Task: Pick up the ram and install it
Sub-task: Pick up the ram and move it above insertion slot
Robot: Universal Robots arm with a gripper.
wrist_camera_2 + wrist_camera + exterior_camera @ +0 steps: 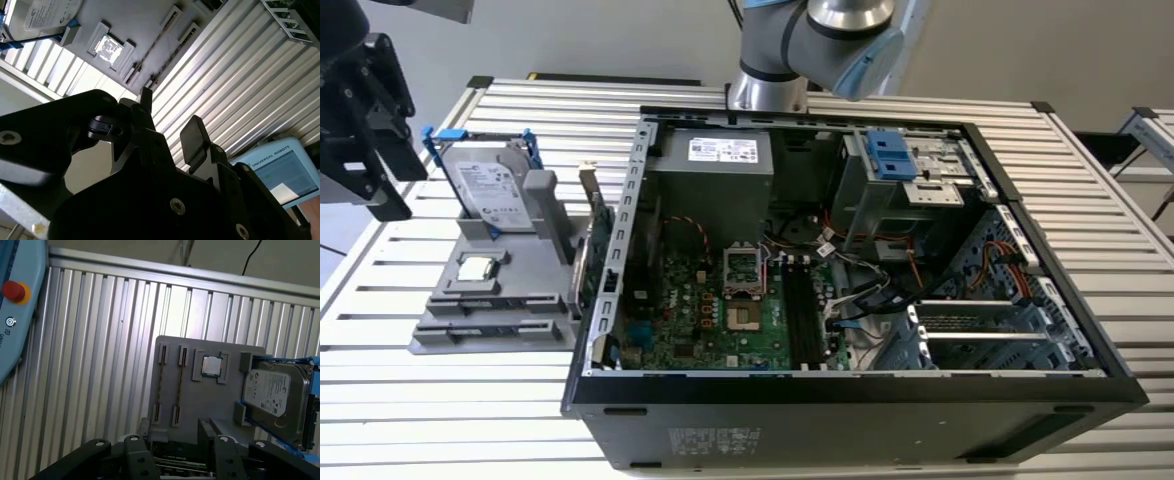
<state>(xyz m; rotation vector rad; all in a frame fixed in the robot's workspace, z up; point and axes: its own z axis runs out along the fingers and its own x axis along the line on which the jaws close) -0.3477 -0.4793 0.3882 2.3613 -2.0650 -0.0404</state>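
Two thin dark ram sticks stand on edge in the slots of a grey holder, one ram beside the other. In the exterior view that ram lies at the holder's front end. In the second wrist view the ram is a thin dark line. My gripper hangs well above the holder, open, with nothing between its fingers. It is also seen from behind, and at the exterior view's left.
The holder also carries a processor chip, a hard drive in a blue frame and a green card with a metal bracket. An open computer case with black memory slots sits beside it. A blue pendant lies on the slatted table.
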